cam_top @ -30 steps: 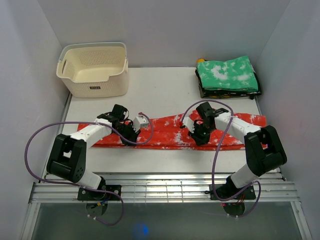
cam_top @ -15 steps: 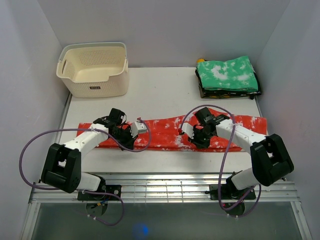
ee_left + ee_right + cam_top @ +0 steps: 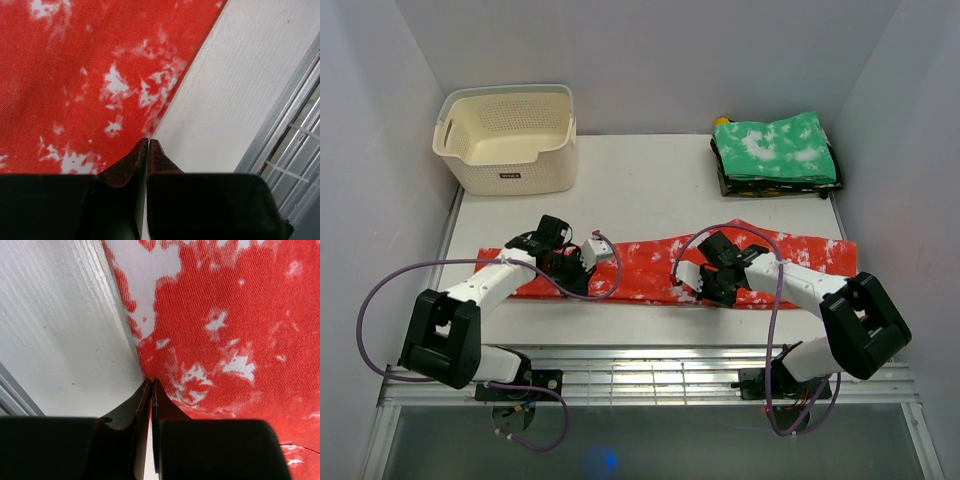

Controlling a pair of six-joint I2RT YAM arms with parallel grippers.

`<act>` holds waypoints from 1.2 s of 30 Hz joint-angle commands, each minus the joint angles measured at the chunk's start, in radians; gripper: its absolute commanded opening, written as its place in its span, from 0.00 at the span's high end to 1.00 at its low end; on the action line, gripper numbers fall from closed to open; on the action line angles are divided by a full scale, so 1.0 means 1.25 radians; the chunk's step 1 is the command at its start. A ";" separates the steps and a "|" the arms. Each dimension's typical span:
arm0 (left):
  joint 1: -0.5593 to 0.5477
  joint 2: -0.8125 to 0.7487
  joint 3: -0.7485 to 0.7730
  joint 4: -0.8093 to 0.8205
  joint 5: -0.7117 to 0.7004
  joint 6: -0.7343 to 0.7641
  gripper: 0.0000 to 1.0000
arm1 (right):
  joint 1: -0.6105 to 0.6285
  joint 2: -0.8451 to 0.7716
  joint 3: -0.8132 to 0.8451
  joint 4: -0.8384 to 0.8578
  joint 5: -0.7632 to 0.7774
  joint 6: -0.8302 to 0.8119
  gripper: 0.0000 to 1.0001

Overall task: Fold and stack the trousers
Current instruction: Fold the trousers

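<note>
Left pincer (image 3: 148, 142): jaws pressed fully together, nipping the near hem of the red trousers (image 3: 650, 268). Right pincer (image 3: 151, 382): likewise closed tight on that same near hem, further along. The trousers lie as a long strip across the counter (image 3: 650, 190). Beyond their far edge stand a cream basket (image 3: 507, 140) and a folded green stack (image 3: 775, 150).

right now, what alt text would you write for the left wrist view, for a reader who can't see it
The left gripper, fingers shut together, appears to pinch the edge of red trousers with white splotches, lying flat on the white table. A metal rail runs along the table's edge at right.
</note>
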 commanded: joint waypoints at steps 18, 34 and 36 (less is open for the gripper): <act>-0.004 0.093 -0.127 0.059 -0.085 0.018 1.00 | 0.017 -0.023 0.045 0.022 0.047 0.071 0.52; 0.003 -0.047 0.023 -0.047 0.007 -0.071 0.87 | -0.435 -0.050 0.203 -0.145 -0.177 0.041 0.65; 0.002 -0.045 0.121 -0.041 0.054 -0.104 0.74 | -0.483 -0.024 0.182 -0.166 -0.175 0.029 0.66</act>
